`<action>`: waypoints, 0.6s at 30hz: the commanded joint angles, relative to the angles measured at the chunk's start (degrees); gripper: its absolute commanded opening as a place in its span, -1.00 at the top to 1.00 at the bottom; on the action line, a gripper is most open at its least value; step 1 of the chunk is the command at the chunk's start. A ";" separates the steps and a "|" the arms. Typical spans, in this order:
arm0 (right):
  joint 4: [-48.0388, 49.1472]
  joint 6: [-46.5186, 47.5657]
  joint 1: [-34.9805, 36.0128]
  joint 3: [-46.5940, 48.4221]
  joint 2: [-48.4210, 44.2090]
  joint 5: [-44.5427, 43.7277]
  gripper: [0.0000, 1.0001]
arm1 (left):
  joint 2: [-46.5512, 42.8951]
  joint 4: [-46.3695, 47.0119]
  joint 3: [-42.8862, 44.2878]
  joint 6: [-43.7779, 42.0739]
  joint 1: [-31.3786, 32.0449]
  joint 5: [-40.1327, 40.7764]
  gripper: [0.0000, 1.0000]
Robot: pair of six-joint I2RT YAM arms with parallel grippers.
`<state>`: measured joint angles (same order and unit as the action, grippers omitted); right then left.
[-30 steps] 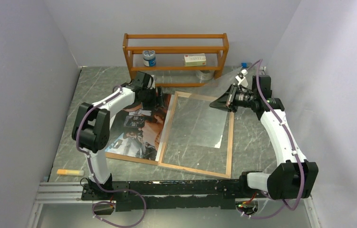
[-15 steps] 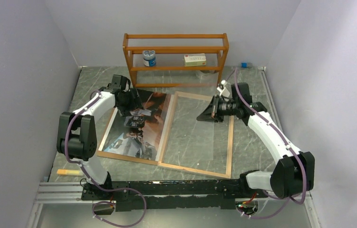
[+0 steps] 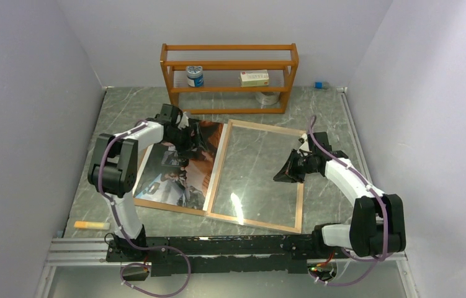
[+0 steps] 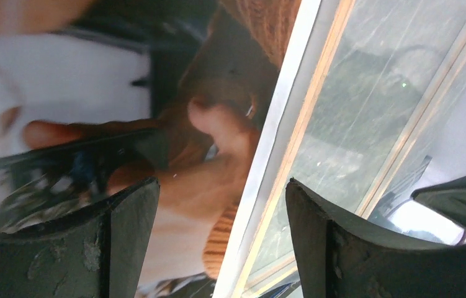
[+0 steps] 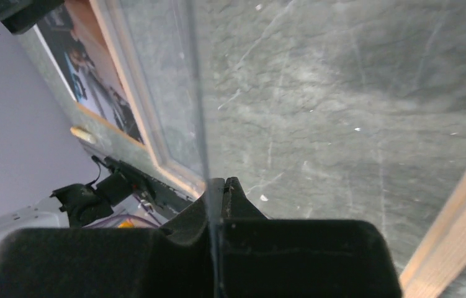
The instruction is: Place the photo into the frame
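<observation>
The frame lies flat at the table's middle, its wood-coloured back rim up. The photo lies beside it on the left, on a brown backing board. My left gripper is open and empty, low over the photo's far right part next to the frame's left rim. In the left wrist view the photo and the silver-white rim show between my open fingers. My right gripper is shut on the clear pane, whose right edge is still held up above the frame.
An orange wooden shelf rack stands at the back with a blue-white jar and a white box; a roll sits under it. A yellow stick lies front left. Walls close in on both sides.
My right gripper has come nearer and lower with the clear pane, bringing it down from a raised tilt towards the frame. My left gripper swung left, then back right over the photo.
</observation>
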<state>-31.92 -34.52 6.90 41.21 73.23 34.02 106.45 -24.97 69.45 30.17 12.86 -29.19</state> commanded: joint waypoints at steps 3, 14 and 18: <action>4.52 3.85 -0.94 -1.42 0.38 -2.69 1.00 | 5.02 -0.12 5.84 -3.82 5.50 -3.26 -0.56; 5.86 11.45 -1.04 0.40 0.49 -1.17 1.00 | 10.00 -2.11 10.50 -5.04 8.00 -1.54 -0.48; 5.82 11.89 -1.00 0.24 -0.28 -0.69 1.00 | 10.00 -2.33 10.40 -4.95 8.23 -0.86 -0.46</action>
<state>-28.14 -25.43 5.98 40.01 75.07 32.05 115.77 -26.17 78.78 26.65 20.58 -31.59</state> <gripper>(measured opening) 0.010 0.735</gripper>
